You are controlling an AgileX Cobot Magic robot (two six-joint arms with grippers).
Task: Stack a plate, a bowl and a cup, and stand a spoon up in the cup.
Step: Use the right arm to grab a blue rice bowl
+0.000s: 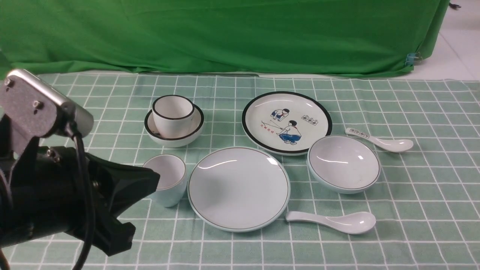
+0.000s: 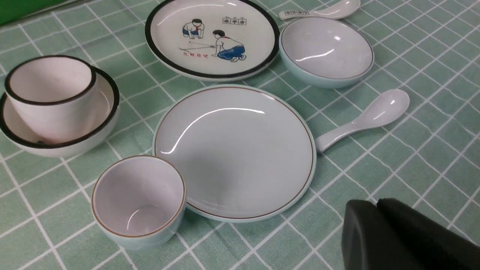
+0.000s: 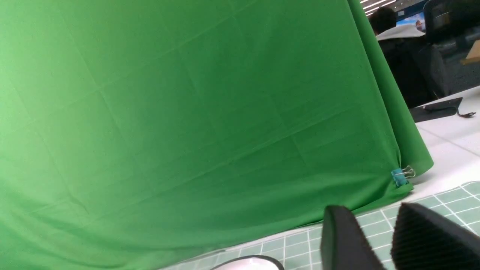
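The plate (image 1: pixel 239 188) lies flat on the table (image 1: pixel 412 225), which is covered with a green checked cloth. The cup (image 1: pixel 171 175) stands upright just beside the plate's left edge, mouth up. The left hand (image 1: pixel 153 180) hangs over the table to the left of the plate, its tip in front of the cup's near-left side and hiding part of it in the front view. From its own wrist camera the left hand (image 2: pixel 377 210) shows its two black fingers together with only a seam between them, holding nothing. The bowl (image 1: pixel 344 163) sits to the right of the plate and slightly behind it. The spoon (image 1: pixel 333 221) lies to the plate's near right, handle end just beside the rim.

The right hand (image 3: pixel 369 210) appears only in its wrist view. Its fingers are apart with nothing between them, and it faces a green backdrop (image 3: pixel 187 112) pinned with a blue binder clip (image 3: pixel 399 176).

Behind the plate lies a black-rimmed cartoon plate (image 1: pixel 287 122), its edge close to the bowl. Behind and left of the plate a black-rimmed bowl (image 1: pixel 197 127) holds a black-rimmed white cup (image 1: pixel 173 114). A printed spoon (image 1: pixel 378 139) lies beyond the bowl. Nothing lies on the plate.

The cartoon plate carries red characters and a boxed row of marks, and the printed spoon has marks on its handle, all too small to read
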